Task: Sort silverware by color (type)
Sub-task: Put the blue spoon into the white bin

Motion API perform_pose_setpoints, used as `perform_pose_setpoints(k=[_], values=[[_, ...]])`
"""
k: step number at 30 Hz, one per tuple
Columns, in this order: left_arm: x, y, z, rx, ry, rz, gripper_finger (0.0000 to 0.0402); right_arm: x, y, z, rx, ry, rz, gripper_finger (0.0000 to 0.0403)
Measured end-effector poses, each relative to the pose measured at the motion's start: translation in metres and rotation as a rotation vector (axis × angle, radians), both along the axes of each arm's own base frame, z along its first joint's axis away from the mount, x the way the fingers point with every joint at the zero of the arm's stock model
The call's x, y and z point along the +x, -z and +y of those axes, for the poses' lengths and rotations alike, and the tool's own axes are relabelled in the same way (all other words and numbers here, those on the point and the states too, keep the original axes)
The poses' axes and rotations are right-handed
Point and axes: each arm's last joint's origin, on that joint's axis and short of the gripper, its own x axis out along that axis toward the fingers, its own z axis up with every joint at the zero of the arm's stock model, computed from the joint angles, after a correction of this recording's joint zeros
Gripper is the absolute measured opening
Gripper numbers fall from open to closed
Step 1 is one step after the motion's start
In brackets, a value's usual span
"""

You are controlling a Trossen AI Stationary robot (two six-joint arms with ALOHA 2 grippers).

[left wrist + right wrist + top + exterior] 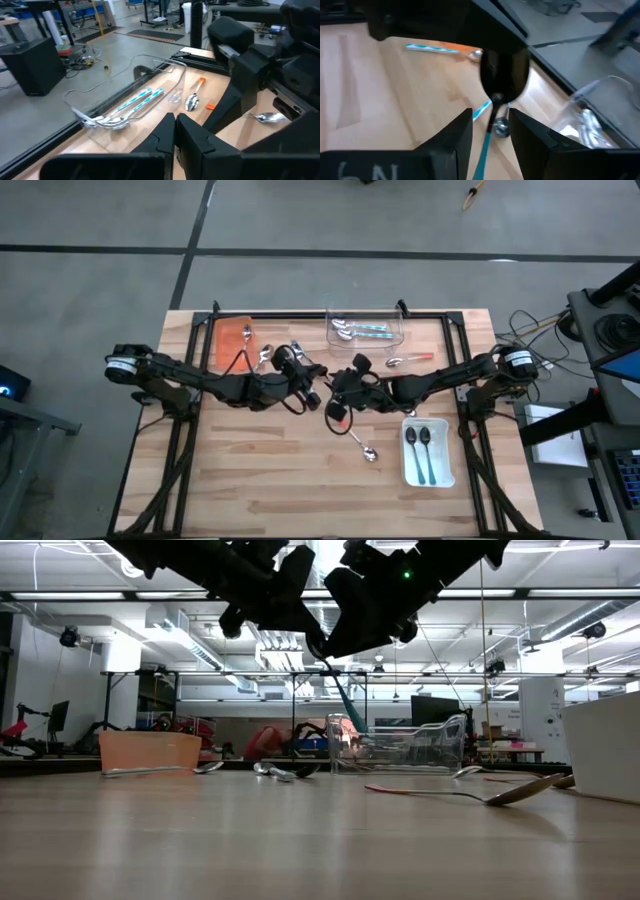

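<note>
On the wooden table, the orange tray sits at about 10 o'clock from centre, with a spoon lying in it and a silver spoon just off its edge at 3 o'clock. The left gripper hangs near the table's centre with its fingers pressed fully together, holding a dark, teal-handled spoon. Just beside it at 3 o'clock, the right gripper has its fingers set narrowly on either side of that teal-handled spoon; whether they pinch it yet I cannot tell. At 12 o'clock stands the clear tray with 2 teal-handled spoons inside. An orange-handled spoon lies just beyond that tray at 4 o'clock. Another orange-handled spoon lies at 6 o'clock from the right gripper. At 4 o'clock, the white tray holds 2 dark spoons side by side.
</note>
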Motion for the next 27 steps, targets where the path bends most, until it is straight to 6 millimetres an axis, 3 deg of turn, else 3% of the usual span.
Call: perform_pose_setpoints(k=[17, 27], values=[[0.002, -0.003, -0.006, -0.031, 0.082, -0.027, 0.0000, 0.000, 0.014, -0.002, 0.009, 0.011, 0.062, 0.0148], [0.000, 0.001, -0.004, -0.012, 0.008, 0.016, 0.0000, 0.005, 0.021, -0.001, -0.047, 0.078, 0.056, 0.0111]])
